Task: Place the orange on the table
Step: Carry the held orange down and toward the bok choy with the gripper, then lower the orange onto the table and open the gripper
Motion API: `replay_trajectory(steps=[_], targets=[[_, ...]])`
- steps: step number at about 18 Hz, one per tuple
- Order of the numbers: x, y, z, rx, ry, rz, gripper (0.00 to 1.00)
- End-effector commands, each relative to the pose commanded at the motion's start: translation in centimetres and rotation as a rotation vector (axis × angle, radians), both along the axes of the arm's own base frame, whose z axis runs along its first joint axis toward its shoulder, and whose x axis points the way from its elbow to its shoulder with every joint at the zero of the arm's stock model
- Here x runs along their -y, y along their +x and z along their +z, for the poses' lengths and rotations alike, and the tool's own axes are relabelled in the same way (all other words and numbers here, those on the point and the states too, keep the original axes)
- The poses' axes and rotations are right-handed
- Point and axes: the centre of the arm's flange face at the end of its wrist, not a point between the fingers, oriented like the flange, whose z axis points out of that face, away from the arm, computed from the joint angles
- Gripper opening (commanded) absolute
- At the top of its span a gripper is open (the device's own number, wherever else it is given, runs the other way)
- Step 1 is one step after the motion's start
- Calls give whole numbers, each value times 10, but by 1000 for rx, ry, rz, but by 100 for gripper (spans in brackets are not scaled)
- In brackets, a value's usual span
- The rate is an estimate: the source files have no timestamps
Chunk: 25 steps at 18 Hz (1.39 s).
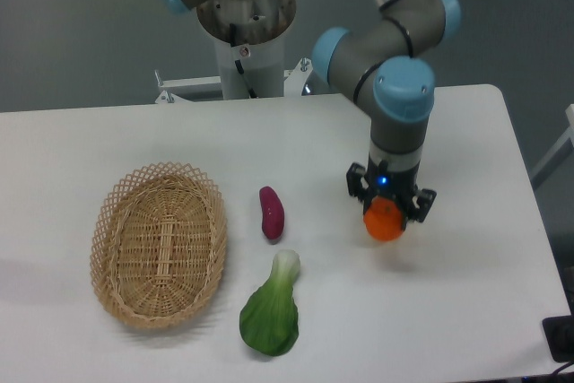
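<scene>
The orange (pixel 387 222) is a small round bright orange ball, held between the fingers of my gripper (pixel 389 213) at the right middle of the white table (pixel 466 293). The gripper points straight down and is shut on the orange. The orange hangs well above the tabletop, with a faint shadow under it; it does not touch the surface. The gripper's fingertips are partly hidden by the orange and the gripper body.
An oval wicker basket (pixel 160 244) stands at the left, nothing inside. A purple elongated vegetable (pixel 271 212) lies in the middle. A green bok choy (pixel 272 309) lies in front of it. The robot base (pixel 245 33) is at the back edge.
</scene>
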Motion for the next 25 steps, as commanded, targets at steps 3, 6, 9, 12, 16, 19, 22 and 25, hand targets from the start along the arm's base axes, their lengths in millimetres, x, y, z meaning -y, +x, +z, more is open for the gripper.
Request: replay_trajectory(steps=[3,6,9,12,16,19,22,25], targets=[[-13,6,-14,24,-4,39,68],[-19,11,-19,31,-8,41,68],[-25,18,-30,50,-16,53,69],[-31,21,-39,60,-23,48,70],[-35,24,-46,72,-27,72,77],[-35,23,-44,64,-29,69,91],[-35,22,-43,56,-34,72,99],[-37,18,-30,33,-24,67,100]])
